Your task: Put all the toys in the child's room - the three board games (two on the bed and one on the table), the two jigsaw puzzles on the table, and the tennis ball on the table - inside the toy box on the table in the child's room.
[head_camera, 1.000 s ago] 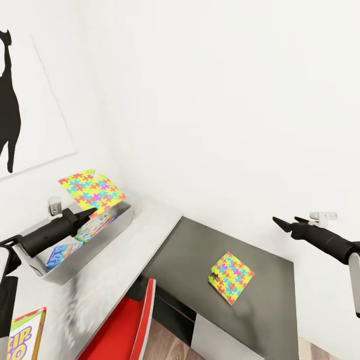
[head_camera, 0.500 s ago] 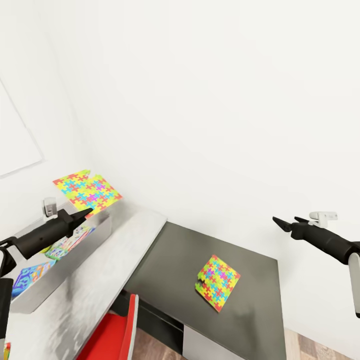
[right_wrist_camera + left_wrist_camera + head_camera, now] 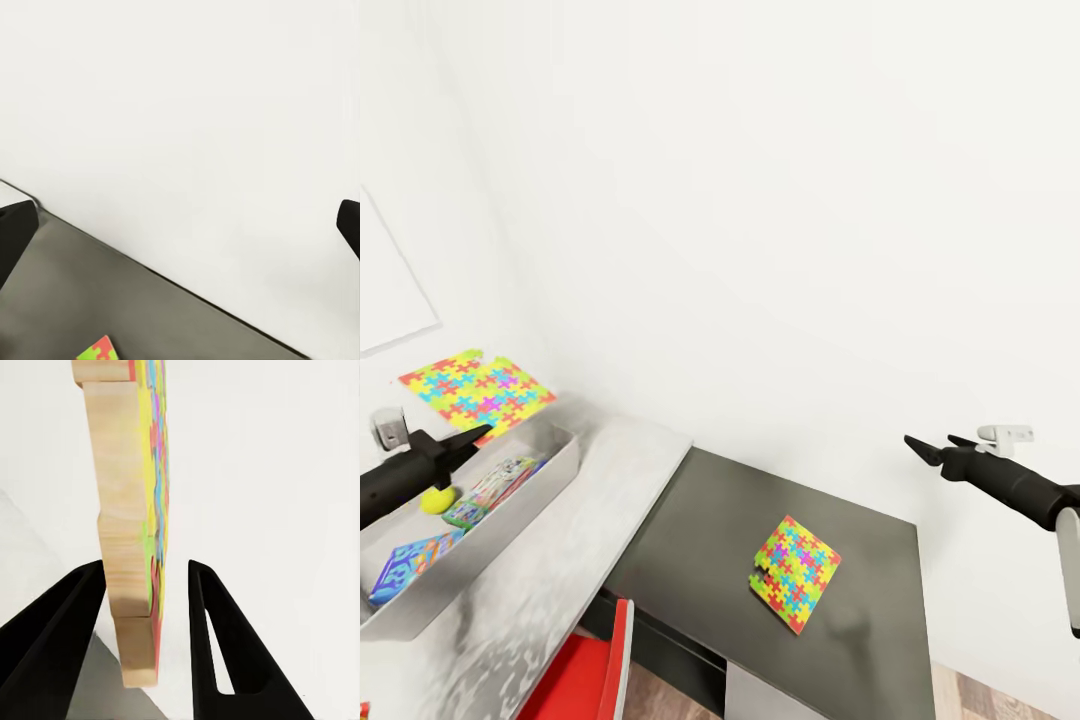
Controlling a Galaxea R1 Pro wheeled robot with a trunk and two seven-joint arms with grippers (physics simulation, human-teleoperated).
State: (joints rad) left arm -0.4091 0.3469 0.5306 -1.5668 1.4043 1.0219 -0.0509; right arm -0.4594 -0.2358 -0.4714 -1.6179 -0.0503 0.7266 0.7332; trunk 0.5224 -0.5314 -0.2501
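Observation:
My left gripper is shut on one jigsaw puzzle, holding it tilted above the back edge of the toy box, close to the wall. In the left wrist view the puzzle's wooden edge sits between the black fingers. Inside the box lie the tennis ball, a green-edged board game and a blue board game. The other jigsaw puzzle lies flat on the table's dark grey top. My right gripper hangs open in the air to the right of it, its fingers spread wide.
A red chair stands tucked under the table's front edge. The white wall runs right behind the table, with a picture's edge at the left. The white table section borders the dark top.
The view shifted, sliding the scene left. My left gripper has carried the puzzle left over the toy box, uncovering the tennis ball. The right arm has not moved.

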